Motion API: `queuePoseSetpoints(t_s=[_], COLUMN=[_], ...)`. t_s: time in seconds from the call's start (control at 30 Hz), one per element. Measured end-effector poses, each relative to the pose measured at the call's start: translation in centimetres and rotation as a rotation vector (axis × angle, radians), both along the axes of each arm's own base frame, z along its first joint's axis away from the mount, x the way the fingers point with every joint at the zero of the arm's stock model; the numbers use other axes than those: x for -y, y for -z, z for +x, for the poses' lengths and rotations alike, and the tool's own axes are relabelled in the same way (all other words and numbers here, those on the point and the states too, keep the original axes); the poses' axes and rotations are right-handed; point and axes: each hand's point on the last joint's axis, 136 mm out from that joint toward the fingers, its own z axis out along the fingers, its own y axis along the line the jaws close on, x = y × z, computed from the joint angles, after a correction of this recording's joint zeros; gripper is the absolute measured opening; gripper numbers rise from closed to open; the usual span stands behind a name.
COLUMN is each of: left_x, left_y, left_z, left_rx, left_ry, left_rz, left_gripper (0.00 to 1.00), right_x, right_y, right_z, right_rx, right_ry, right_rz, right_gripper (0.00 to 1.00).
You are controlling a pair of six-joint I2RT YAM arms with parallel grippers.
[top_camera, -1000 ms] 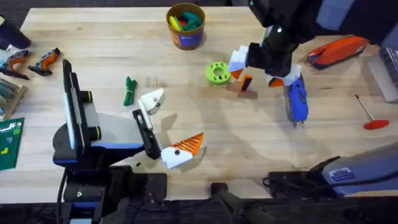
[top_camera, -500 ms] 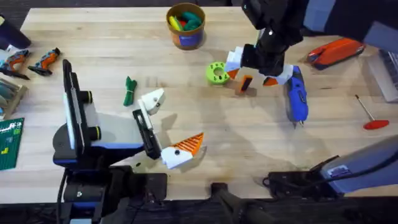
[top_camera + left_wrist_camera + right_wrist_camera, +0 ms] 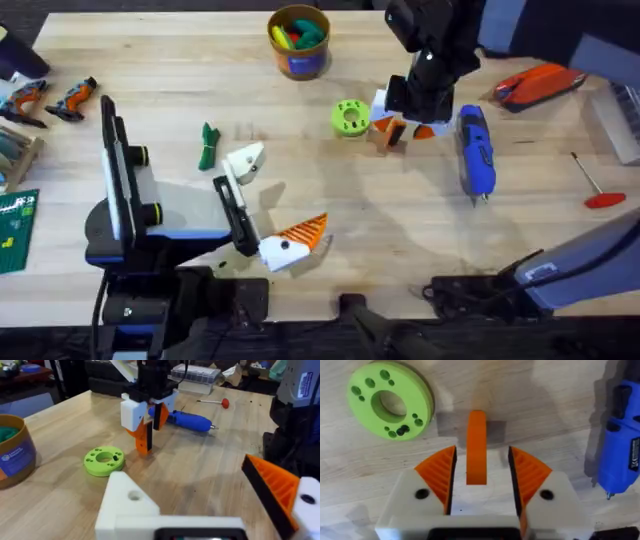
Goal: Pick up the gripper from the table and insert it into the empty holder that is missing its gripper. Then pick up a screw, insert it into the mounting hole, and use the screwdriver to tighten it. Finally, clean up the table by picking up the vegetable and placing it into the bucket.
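The gripper, the loose orange finger piece, stands on the table just beside the lime-green disc; from the right wrist its long axis runs straight away from the camera. The right gripper sits over it with jaws partly closed, one orange pad on each side, neither clearly touching. The screwdriver lies near. The left gripper rests open, one holder bare.
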Motion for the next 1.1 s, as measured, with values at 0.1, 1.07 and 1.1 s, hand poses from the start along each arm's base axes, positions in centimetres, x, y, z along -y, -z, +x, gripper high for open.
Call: queuePoseSetpoints(t_s=[0.1, 1.07, 1.1], left_x=[0.0, 0.0, 0.0], left_y=[0.0, 0.0, 0.0], left_z=[0.0, 0.0, 0.0], left_rx=[0.000, 0.000, 0.000], left_ry=[0.000, 0.000, 0.000], left_rz=[0.000, 0.000, 0.000], left_gripper=[0.985, 0.985, 0.985], right_x=[-0.1, -0.3, -0.3], right_y=[0.0, -2.4, -3.4], right_z=[0.1, -0.5, -0.5], right_rx=[0.004, 0.046, 0.072], right_ry=[0.000, -0.002, -0.002], right_rz=[0.002, 0.055, 0.068], right_gripper=[0.549, 0.015, 0.015])
